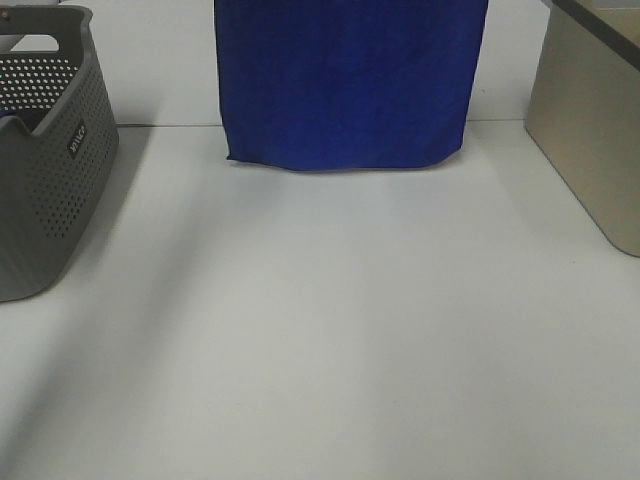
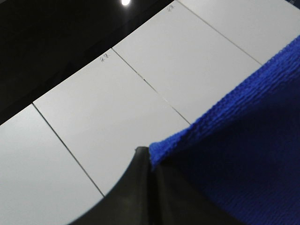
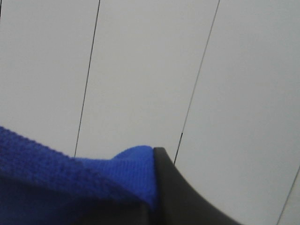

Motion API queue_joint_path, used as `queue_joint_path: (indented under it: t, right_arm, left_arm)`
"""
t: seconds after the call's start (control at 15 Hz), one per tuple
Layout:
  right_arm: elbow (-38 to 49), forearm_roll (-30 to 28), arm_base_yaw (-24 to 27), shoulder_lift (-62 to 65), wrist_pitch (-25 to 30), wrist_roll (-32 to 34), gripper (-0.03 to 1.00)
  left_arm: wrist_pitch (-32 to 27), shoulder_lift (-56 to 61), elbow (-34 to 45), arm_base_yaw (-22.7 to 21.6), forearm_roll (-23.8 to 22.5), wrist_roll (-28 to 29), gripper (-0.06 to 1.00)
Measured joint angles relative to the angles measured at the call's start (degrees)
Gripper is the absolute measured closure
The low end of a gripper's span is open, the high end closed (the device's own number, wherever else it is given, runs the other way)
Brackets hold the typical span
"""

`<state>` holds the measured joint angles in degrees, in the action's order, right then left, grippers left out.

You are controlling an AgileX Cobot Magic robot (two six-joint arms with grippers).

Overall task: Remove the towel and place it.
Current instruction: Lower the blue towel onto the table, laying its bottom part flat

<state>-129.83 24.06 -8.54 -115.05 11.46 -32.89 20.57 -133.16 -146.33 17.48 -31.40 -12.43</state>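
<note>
The royal-blue towel (image 1: 345, 80) hangs spread out at the top middle of the exterior high view, its lower hem just above the white table. Both grippers are out of that view above the frame. In the left wrist view, my left gripper (image 2: 149, 159) is shut on a corner of the towel (image 2: 243, 140), with white ceiling panels behind. In the right wrist view, my right gripper (image 3: 152, 187) is shut on another corner of the towel (image 3: 70, 178). The white tag does not show.
A grey perforated plastic basket (image 1: 45, 160) stands at the left edge of the white table (image 1: 330, 330). A beige bin (image 1: 595, 120) stands at the right edge. The table's back edge runs behind the towel.
</note>
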Motion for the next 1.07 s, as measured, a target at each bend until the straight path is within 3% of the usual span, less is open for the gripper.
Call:
queue_joint_path:
  t: [0.2, 0.53, 0.73, 1.07]
  right_arm:
    - [-4.1, 3.6, 0.0, -3.7, 0.3, 0.0, 0.95]
    - [-4.2, 5.1, 0.0, -4.2, 2.8, 0.0, 0.95]
    - [-4.2, 5.3, 0.0, -4.2, 8.4, 0.0, 0.95]
    - [-4.2, 3.3, 0.0, -2.0, 22.2, 1.5, 0.95]
  left_arm:
    - [-3.7, -4.9, -8.3, -0.2, -1.4, 0.1, 0.94]
    - [-4.7, -5.1, -8.9, -0.5, -3.2, 0.1, 0.94]
    - [-6.9, -5.1, -8.9, -0.4, -3.6, 1.0, 0.94]
    - [-25.0, -3.2, -8.9, 4.1, -3.5, 4.8, 0.94]
